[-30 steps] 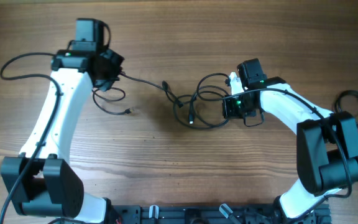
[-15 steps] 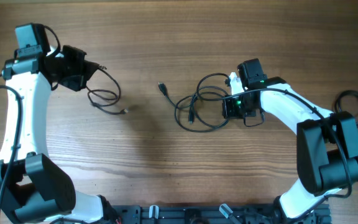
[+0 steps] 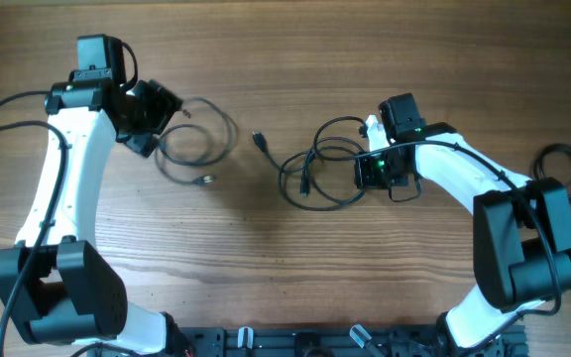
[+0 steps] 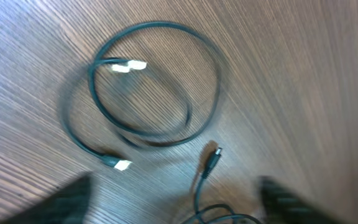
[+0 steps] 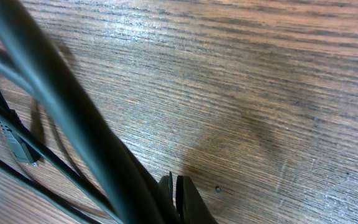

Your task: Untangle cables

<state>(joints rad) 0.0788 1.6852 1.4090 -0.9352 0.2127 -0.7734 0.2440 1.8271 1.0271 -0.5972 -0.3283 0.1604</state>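
1. Sorting cables: lone cable [image 3: 201,159] lies looped left, apart from central tangle [image 3: 315,175].
2. Left gripper [image 3: 155,114] gapes empty; right gripper [image 5: 176,190] rests shut beside the tangle.
3. Next: draw another end free.

This looks like a robot lab, a room where robots are tried out. Two white robot arms, the left arm [image 3: 67,188] and the right arm [image 3: 454,174], stand at a plain wooden surface [image 3: 266,278]. Both are fixed to a black bar [image 3: 305,342] at its near edge. A small green light [image 3: 380,159] glows on the right arm. Thin black cables [image 3: 315,174] lie between them. I cannot tell more about the room.
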